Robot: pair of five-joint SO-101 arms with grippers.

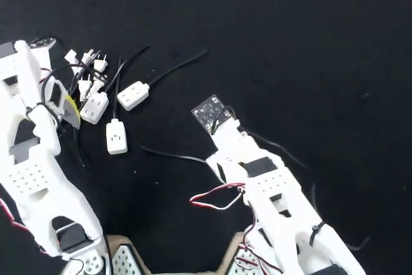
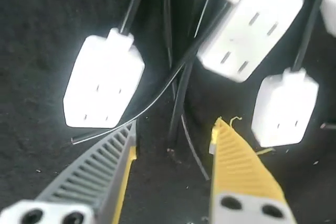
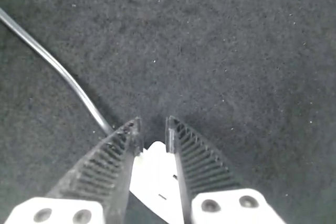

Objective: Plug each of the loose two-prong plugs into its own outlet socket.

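Socket (image 3: 155, 182) might twist in the right fingers (image 3: 105, 171) clamped on it; left fingers (image 2: 236, 166) gape above tangled cords (image 2: 181, 93), easy snag.

The table (image 1: 290, 43) is black with pale specks. The sockets (image 1: 132, 94) are white with dark slots, their cords (image 1: 177, 66) black. The plugs (image 1: 87, 62) are white, as are both arms (image 1: 38, 178). The left gripper (image 2: 174, 127) has 1 grey ribbed finger and 1 yellow. The right gripper (image 3: 153, 124) has 2 dark ribbed fingers (image 3: 100, 171), and the piece (image 3: 155, 177) between them is white. The wires (image 1: 212, 196) by the right arm are red and white.
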